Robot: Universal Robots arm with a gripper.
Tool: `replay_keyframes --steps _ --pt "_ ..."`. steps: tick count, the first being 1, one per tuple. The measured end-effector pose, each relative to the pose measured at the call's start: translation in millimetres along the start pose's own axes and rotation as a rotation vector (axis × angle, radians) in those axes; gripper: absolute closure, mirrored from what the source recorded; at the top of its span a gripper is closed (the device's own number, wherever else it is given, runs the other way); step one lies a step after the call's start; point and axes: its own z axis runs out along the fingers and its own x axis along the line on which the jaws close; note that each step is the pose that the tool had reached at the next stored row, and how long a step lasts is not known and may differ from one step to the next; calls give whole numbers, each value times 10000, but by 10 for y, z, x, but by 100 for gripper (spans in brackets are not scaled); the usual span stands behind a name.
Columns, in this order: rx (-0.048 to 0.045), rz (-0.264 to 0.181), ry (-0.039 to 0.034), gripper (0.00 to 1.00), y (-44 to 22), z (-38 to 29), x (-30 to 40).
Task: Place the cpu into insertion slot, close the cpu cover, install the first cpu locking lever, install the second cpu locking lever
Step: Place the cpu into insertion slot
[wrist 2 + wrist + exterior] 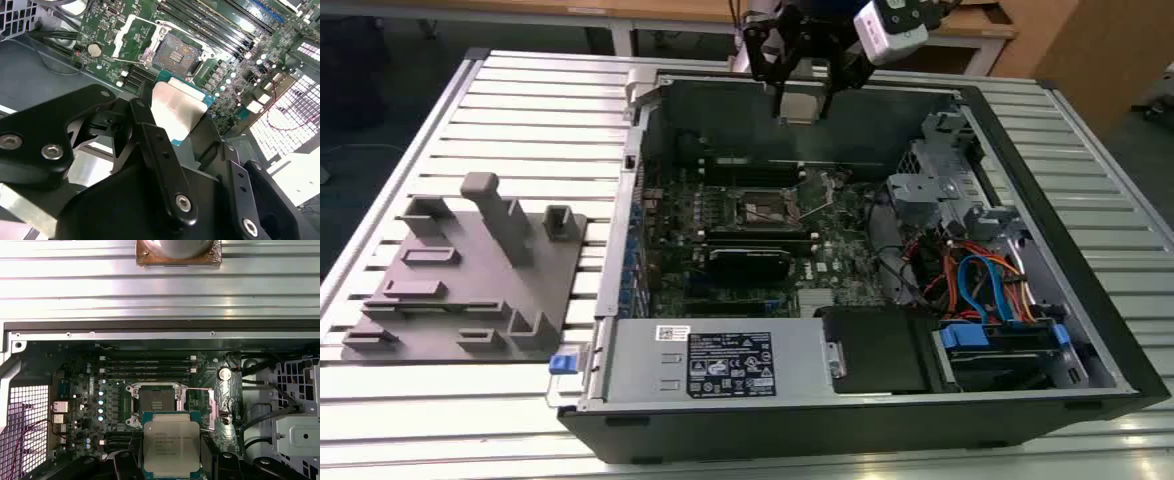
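Tabletop (520,110): slatted metal; carried an open computer case and a grey fixture.
Computer case (1107,330): lay with its side open; the grey fixture (454,280) sat at its 9 o'clock in the exterior view.
Motherboard (720,250): exposed on the case floor.
Jaws: clenched on the cpu by two opposite edges, hanging over the case's 12 o'clock rim in the exterior view, well apart from the board.
Cpu cover (120,40): stood raised, off the socket; judged a snag point should a descent drift toward it.
Insertion slot (156,401): bare, contacts exposed; judged liable to bent contacts if the chip landed tilted or wrongly turned.
Cpu (171,442): flat square, grey metal top with print, green edging, held level; edge grip judged slim, so a slip was possible.
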Motion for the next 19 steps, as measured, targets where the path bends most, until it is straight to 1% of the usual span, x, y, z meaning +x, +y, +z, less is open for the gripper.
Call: replay_keyframes --steps 19 --pt "1 42 -4 46 0 16 9"
